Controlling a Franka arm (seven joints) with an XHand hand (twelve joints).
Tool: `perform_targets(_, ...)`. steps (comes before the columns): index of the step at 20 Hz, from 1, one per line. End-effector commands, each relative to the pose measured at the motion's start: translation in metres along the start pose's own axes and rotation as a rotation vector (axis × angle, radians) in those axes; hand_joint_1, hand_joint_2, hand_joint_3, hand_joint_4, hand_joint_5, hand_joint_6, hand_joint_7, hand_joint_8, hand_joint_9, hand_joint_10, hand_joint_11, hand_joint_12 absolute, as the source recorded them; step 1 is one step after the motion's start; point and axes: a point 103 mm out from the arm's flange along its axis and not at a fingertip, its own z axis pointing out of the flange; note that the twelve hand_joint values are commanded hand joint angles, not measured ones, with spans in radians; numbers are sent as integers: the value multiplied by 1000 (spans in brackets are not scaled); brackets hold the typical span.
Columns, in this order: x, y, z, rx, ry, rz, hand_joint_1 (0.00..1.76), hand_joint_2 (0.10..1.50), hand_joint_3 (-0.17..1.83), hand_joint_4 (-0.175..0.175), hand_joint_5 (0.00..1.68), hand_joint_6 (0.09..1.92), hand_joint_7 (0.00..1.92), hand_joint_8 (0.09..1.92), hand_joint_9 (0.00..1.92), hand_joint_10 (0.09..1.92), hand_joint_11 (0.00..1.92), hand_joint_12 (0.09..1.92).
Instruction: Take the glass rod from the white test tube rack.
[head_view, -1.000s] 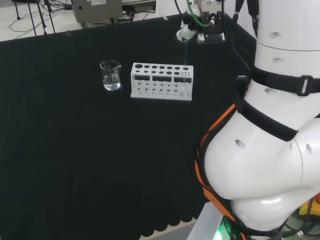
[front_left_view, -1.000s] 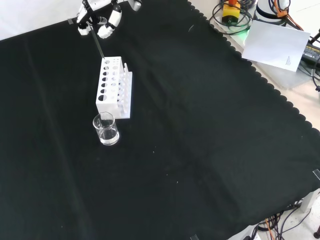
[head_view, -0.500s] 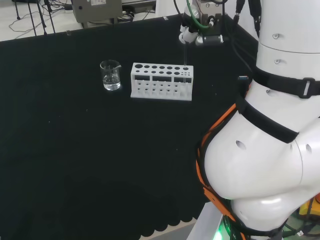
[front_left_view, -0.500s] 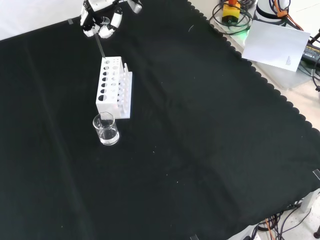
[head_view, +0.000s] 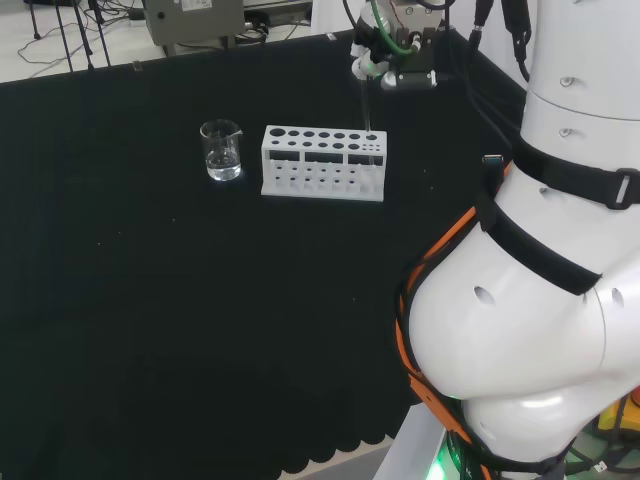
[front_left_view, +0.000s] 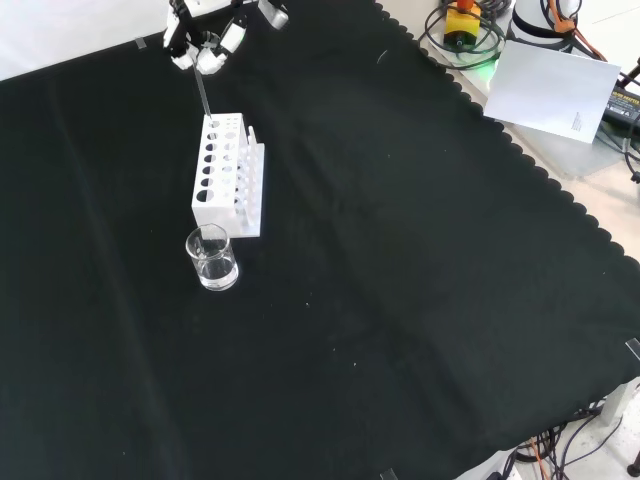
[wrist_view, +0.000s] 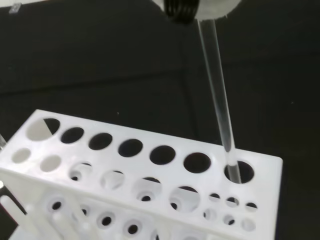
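Note:
The white test tube rack (head_view: 323, 162) (front_left_view: 228, 175) (wrist_view: 150, 170) stands on the black cloth. A clear glass rod (head_view: 367, 105) (front_left_view: 202, 94) (wrist_view: 216, 95) hangs nearly upright over the rack's end hole, at the right end in the head view. The hand (head_view: 385, 55) (front_left_view: 207, 42) (wrist_view: 200, 7) is above that end with its fingers pinched on the rod's top. In the wrist view the rod's lower end is at the mouth of the end hole; whether it is still inside I cannot tell.
A small glass beaker (head_view: 221, 150) (front_left_view: 212, 258) with a little clear liquid stands just beyond the rack's other end. The arm's white links (head_view: 530, 270) rise at the right of the head view. Papers and cables (front_left_view: 550, 85) lie past the cloth's scalloped edge.
The hand has risen a little with the rod pinched in it, drawing the rod higher out of the rack's end hole. Rack and beaker have stayed put.

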Motion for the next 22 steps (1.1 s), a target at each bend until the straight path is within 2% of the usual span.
perform_targets(1,7,-5,-14,-21,10,19,1231,763,697,-175,1000,1115,1171,1143,1669,925,1147,991)
perform_targets(3,5,-9,-21,-55,24,45,1194,711,736,-175,1076,1026,1392,1095,1726,850,1207,934)
perform_targets(6,2,-16,-34,-98,47,70,1197,578,880,-175,1201,899,1553,998,1813,711,1268,846)
perform_targets(11,6,-26,-56,-151,27,63,1212,486,980,-175,1286,809,1633,913,1884,591,1315,772)
perform_targets(17,7,-36,-74,-162,28,46,1221,458,986,-175,1342,710,1670,854,1915,531,1343,732)
perform_targets(18,7,-38,-77,-166,29,47,1222,454,988,-175,1348,701,1673,850,1918,527,1346,731)
perform_targets(19,5,-42,-80,-191,54,68,1223,452,989,-175,1352,695,1675,847,1919,525,1349,730)
perform_targets(22,7,-49,-87,-205,61,68,1224,451,989,-175,1356,687,1679,844,1920,525,1353,729)
